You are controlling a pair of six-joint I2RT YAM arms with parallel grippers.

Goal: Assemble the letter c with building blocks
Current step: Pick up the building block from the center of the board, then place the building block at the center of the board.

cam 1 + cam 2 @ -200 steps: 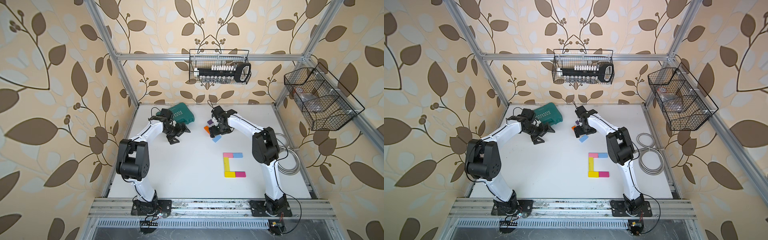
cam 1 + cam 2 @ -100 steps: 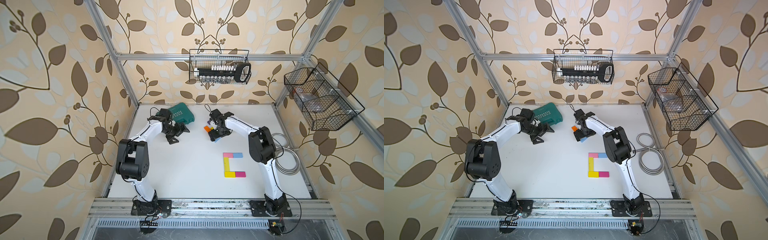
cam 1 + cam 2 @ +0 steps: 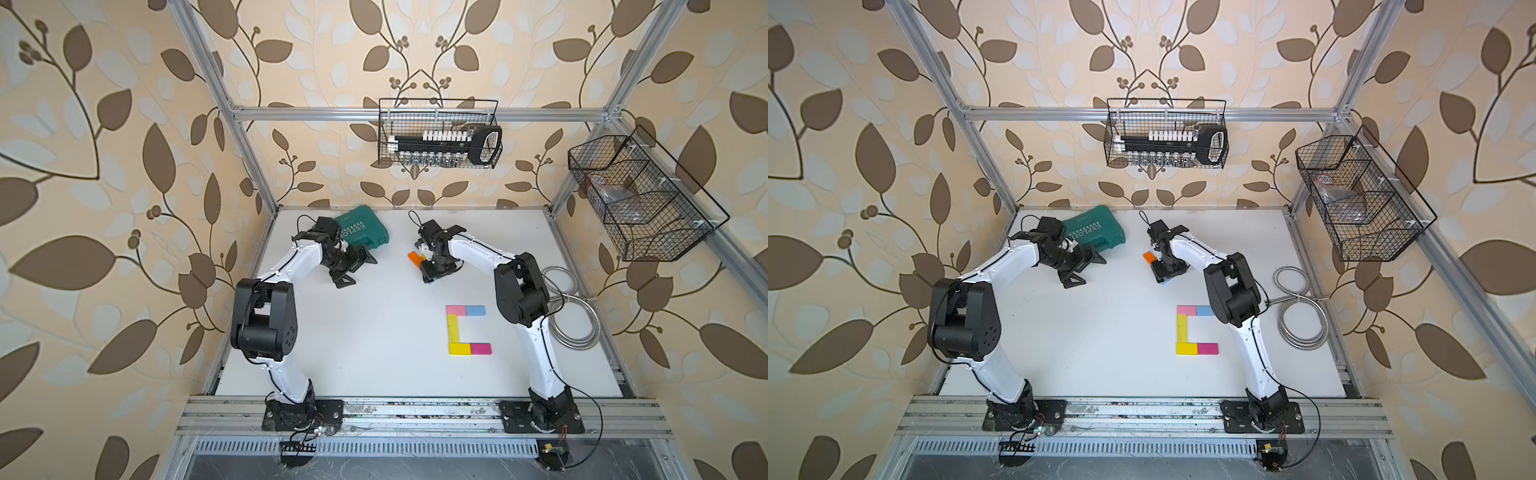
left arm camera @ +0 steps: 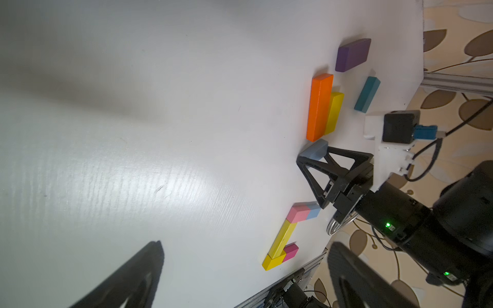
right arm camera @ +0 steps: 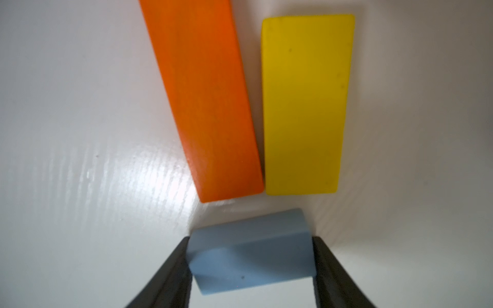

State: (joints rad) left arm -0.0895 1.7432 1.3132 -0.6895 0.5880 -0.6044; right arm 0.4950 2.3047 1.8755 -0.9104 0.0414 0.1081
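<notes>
**Pinching a blue block (image 5: 248, 234)**

The left gripper (image 3: 354, 269) hovers wide open near the green case (image 3: 363, 235). The right gripper (image 5: 250, 256) pinches the blue block, just beside an orange block (image 5: 202, 101) and a yellow block (image 5: 304, 104). The part-built C (image 3: 454, 328) lies apart.

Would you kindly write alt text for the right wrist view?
The right gripper clamps a small light blue rectangular block on the white table. Beyond it lie a long flat orange block and a shorter flat yellow block, side by side.
</notes>
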